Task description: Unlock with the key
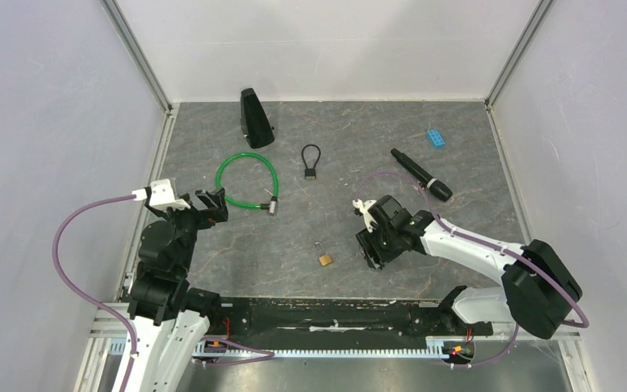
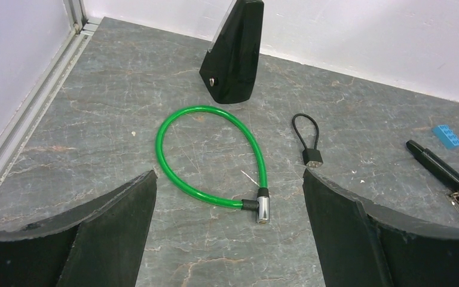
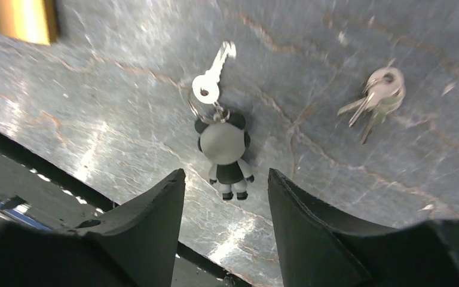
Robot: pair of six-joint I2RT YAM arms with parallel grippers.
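Observation:
A silver key (image 3: 214, 78) on a ring with a small panda figure (image 3: 224, 149) lies flat on the grey table. My right gripper (image 3: 226, 176) hovers just over the figure's feet, open, with nothing between its fingers. A brass padlock (image 1: 325, 258) lies left of that gripper (image 1: 373, 245), and its corner (image 3: 25, 21) shows at the top left of the right wrist view. My left gripper (image 2: 228, 176) is open wide above a green cable lock (image 2: 173, 170), holding nothing. In the top view the key is hidden under the right gripper.
A bunch of keys (image 3: 375, 98) lies right of the panda key. Further back are a black wedge-shaped stand (image 1: 255, 119), a small black cable padlock (image 1: 311, 163), a black microphone and a blue brick (image 1: 436, 137). White walls enclose the table.

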